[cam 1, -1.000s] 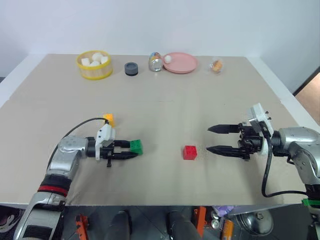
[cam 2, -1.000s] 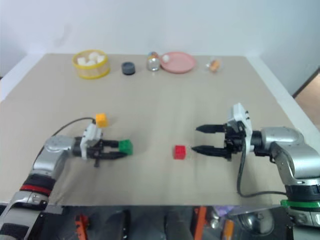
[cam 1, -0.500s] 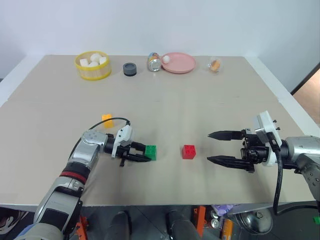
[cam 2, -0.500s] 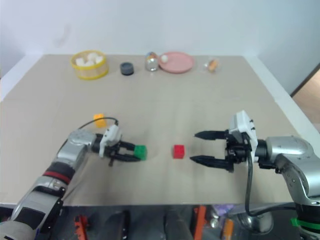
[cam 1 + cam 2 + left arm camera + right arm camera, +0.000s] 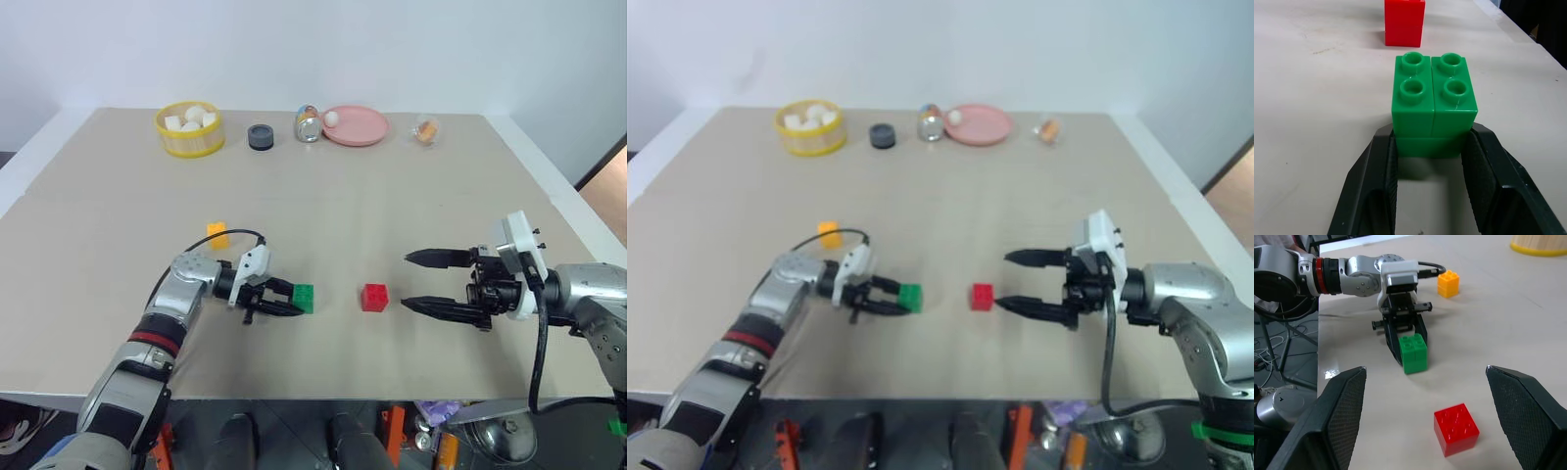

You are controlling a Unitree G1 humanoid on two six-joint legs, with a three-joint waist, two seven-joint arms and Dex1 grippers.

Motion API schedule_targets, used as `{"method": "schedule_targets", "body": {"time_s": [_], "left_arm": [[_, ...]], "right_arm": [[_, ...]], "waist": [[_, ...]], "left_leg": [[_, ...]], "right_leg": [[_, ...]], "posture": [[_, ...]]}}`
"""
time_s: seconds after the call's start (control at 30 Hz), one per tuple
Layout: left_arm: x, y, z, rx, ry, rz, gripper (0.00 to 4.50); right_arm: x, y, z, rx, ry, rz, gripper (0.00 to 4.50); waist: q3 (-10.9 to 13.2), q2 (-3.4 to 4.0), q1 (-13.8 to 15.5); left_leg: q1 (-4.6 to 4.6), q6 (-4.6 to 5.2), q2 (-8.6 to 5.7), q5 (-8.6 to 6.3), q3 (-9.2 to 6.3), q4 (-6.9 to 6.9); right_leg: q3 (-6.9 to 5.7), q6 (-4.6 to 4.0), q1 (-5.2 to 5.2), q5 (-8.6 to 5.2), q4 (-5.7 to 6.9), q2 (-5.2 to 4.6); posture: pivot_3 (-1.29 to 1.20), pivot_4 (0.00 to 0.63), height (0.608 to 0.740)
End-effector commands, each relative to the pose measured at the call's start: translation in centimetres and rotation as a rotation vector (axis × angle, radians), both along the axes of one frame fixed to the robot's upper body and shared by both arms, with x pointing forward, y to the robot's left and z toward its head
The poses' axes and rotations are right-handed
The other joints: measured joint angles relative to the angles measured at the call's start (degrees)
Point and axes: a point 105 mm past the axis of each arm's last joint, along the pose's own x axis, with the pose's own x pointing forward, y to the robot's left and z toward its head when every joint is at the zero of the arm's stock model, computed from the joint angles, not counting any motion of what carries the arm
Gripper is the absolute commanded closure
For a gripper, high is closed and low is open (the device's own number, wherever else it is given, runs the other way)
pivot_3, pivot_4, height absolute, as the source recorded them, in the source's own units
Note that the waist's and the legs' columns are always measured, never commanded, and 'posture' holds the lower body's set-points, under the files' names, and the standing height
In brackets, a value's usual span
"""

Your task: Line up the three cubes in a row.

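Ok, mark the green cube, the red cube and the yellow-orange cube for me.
green cube (image 5: 303,297), left eye view, on its studded top, at the left hand's fingertips.
red cube (image 5: 373,297), left eye view, centre of the cube.
yellow-orange cube (image 5: 217,234), left eye view, centre of the cube, lying apart behind the left arm.

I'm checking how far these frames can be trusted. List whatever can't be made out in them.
- Green cube: in the left wrist view the left end effector fingers cover its lower sides, so whether it rests on the table is unclear.
- Small orange item at the far edge: too small in the eye views to identify.
- Can beside the pink plate: label too small to read.
- Yellow cube: its base is hidden behind the left arm's cable in the right wrist view.
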Motion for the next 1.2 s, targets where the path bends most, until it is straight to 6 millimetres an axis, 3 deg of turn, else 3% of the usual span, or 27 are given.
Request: {"method": "schedule_targets", "body": {"time_s": [0.03,0.33,0.7,1.2], "left_arm": [[-0.7,-1.5,0.3,-0.004,-0.025,-0.045,3.22],[-0.8,-2.3,0.6,0.001,-0.041,-0.054,3.22],[1.6,-0.2,1.5,0.009,-0.164,0.100,3.22],[0.2,-1.1,0.8,0.001,-0.118,0.052,3.22]], "right_arm": [[0.1,0.1,0.7,0.012,-0.036,0.011,0.46],[0.3,0.3,0.7,0.019,-0.038,0.016,0.46],[0.3,-0.5,0.3,-0.003,-0.034,0.006,0.46],[0.9,-0.1,0.2,0.009,-0.033,0.012,0.46]], "waist": [[0.0,0.00,0.0],[0.0,0.00,-0.3],[0.0,0.00,-0.3],[0.0,0.00,-0.3]], "left_leg": [[-0.01,0.00,0.00,0.00,0.00,0.00],[0.00,0.01,0.03,-0.01,-0.01,-0.08],[0.02,0.01,0.03,-0.01,-0.01,-0.07],[-0.01,0.01,0.03,-0.01,-0.01,-0.08]], "right_leg": [[0.00,0.00,0.00,0.00,-0.01,0.00],[0.00,0.01,-0.06,-0.01,-0.03,0.05],[0.00,0.01,-0.05,0.00,-0.03,0.05],[0.00,0.02,-0.06,-0.01,-0.03,0.05]], "posture": [[0.00,0.150,0.740],[0.00,0.150,0.740],[0.00,0.150,0.740],[0.00,0.150,0.740]]}}
